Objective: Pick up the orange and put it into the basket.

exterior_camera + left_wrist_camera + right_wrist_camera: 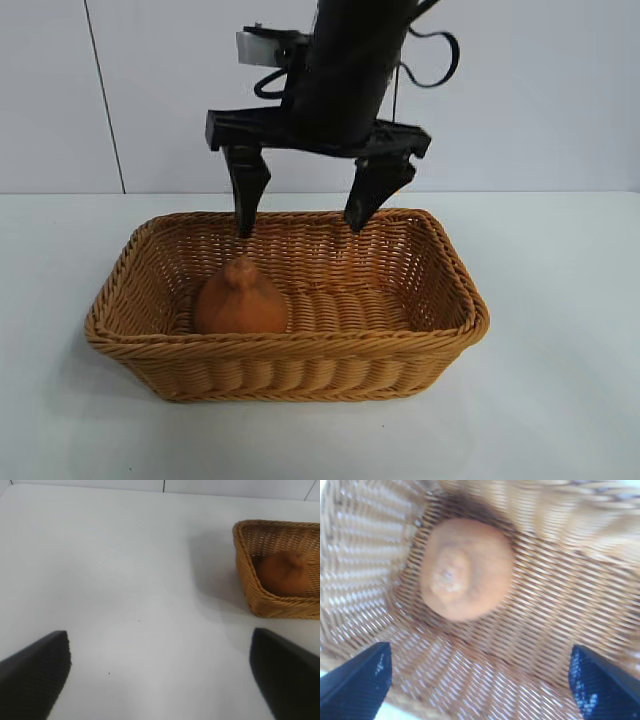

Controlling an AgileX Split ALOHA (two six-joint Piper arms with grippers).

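Now, item: orange point(241, 297) sits upright on the floor of the basket point(455, 330), near its left end, so I read it as delivered; my right gripper point(305, 215) hangs empty and wide apart above it; left gripper point(160, 672), likewise spread, idles over bare table point(125, 570).

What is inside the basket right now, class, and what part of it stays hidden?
Inside the basket sits only the orange, upright on the woven floor near one end. The near wall covers its base, and the floor beneath it cannot be seen.
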